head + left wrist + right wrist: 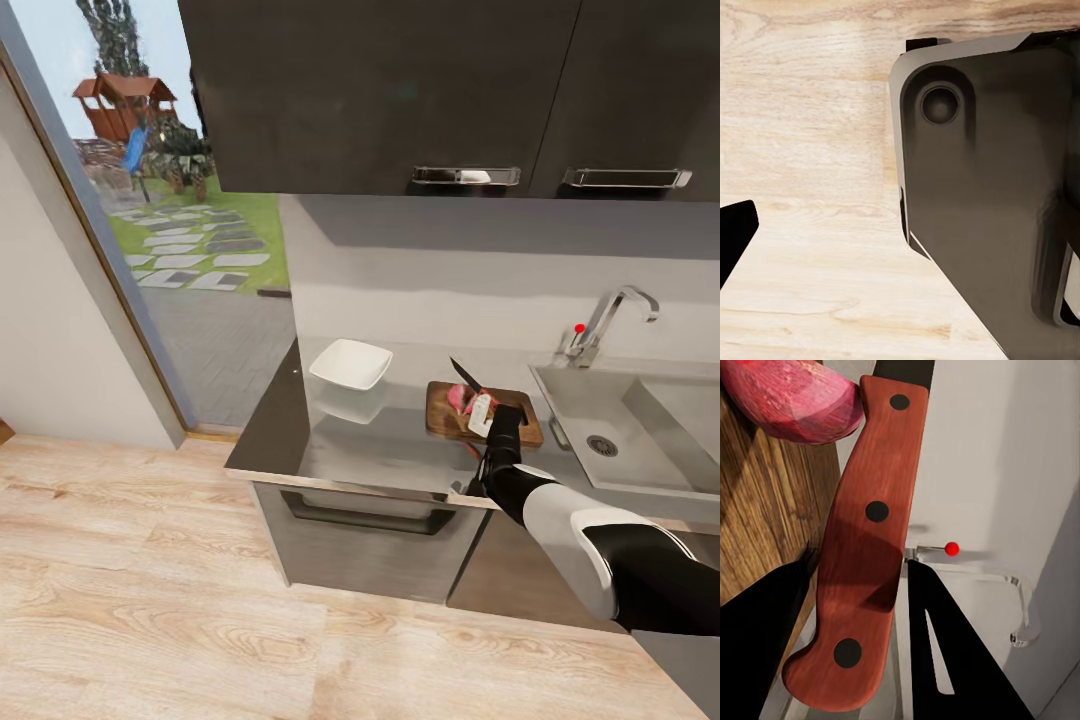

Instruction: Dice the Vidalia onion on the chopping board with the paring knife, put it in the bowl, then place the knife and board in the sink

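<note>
Open countertop at the left end, crowded by the sink

The countertop [380, 450] front edge lies bare; the bowl [350, 363] stands near its back-left corner, the chopping board [455, 425] beside the sink [640, 470], wall cabinets [400, 90] overhanging.

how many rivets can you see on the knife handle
3, in the right wrist view: one near the blade end, one mid-handle, one near the butt. The far side is hidden.

The head camera looks down over the countertop [380, 450]; the right wrist camera shares its chopping board [445, 415] close-up.
</note>
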### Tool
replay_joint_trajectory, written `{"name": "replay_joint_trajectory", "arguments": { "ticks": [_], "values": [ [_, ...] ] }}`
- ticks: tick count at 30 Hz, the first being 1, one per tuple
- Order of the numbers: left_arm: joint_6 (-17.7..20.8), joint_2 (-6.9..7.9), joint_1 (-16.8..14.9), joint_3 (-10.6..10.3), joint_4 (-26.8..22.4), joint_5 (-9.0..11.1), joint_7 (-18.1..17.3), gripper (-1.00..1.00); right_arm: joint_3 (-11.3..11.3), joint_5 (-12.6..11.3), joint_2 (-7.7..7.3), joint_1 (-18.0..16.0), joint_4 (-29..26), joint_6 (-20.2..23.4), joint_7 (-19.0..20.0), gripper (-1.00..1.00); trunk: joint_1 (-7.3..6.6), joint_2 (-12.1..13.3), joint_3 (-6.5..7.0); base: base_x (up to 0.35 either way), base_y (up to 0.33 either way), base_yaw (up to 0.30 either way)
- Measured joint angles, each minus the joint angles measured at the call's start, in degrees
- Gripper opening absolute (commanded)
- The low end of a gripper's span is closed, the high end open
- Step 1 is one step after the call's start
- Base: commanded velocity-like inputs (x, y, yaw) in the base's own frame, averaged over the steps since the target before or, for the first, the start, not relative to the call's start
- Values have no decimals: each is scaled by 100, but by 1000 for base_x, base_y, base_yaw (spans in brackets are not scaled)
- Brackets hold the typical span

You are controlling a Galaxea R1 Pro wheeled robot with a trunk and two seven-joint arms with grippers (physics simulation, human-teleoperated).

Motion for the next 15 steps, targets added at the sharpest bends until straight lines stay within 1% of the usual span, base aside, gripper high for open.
{"name": "replay_joint_trajectory", "arguments": {
  "ticks": [15],
  "values": [
    [0,0,0,0,0,0,2,100,-1,3,0,-1,0,0,0,-100,0,0,0,0,0,0]
  ]
}}
